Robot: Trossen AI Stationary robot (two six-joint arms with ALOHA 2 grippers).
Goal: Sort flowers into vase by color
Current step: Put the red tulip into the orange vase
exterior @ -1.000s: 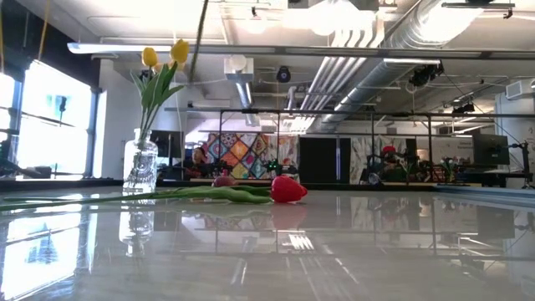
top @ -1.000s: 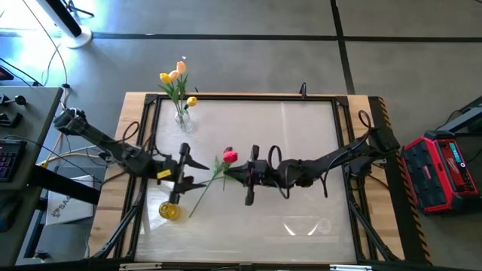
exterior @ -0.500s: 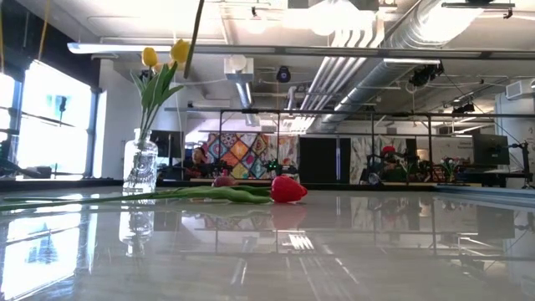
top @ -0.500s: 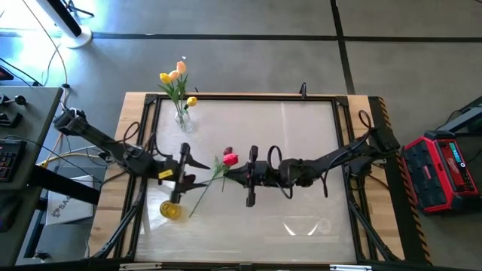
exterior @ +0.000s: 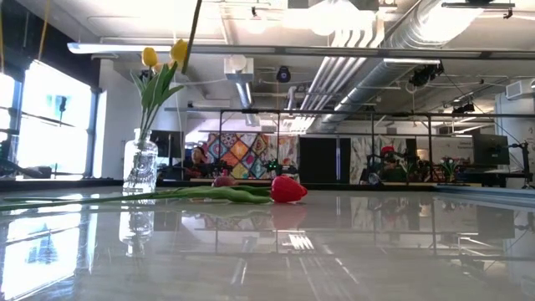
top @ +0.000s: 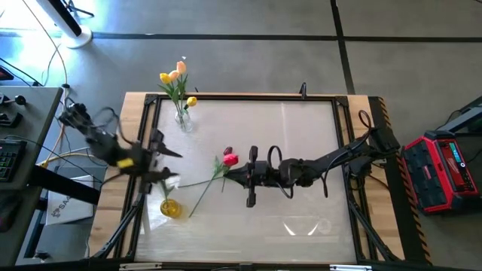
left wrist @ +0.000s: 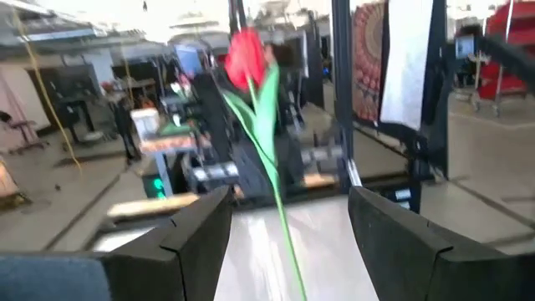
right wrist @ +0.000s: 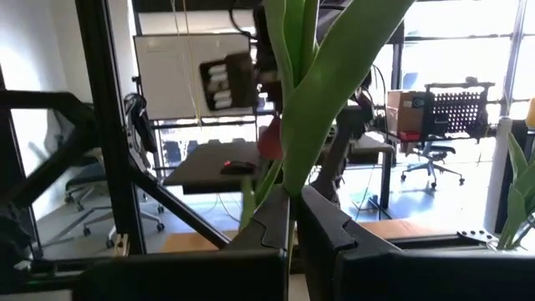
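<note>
**Red tulip pinched in mid-table**

The table (top: pixel 301 218) carries a glass vase (top: pixel 183 120) of yellow and peach tulips at its far left corner. The right gripper (top: pixel 228 174) sits mid-table, fingers clamped on the stem of a red tulip (top: pixel 230 157) (head just beyond the fingertips, stem trailing toward the left arm). The left gripper (top: pixel 167 167), fingers spread and holding nothing, hovers near the stem's end.
</note>
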